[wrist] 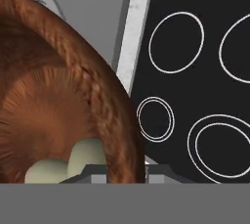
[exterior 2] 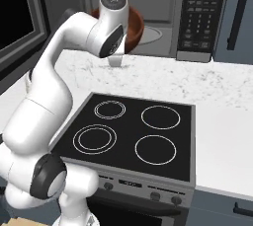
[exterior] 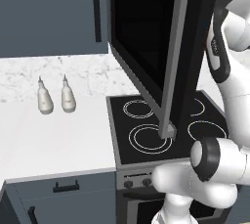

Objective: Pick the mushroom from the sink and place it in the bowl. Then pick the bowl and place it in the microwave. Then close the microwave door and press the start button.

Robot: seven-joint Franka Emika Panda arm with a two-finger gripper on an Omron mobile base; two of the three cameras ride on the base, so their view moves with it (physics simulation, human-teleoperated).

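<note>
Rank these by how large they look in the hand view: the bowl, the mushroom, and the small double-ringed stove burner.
1. bowl, largest by far, though it is nearest the camera.
2. mushroom, nearer and partly hidden.
3. small double-ringed burner.

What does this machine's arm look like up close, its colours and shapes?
The arm is made of smooth, rounded white segments joined by dark grey bands and round caps at the joints. Its tool ends in two small dark fingertips.
</note>
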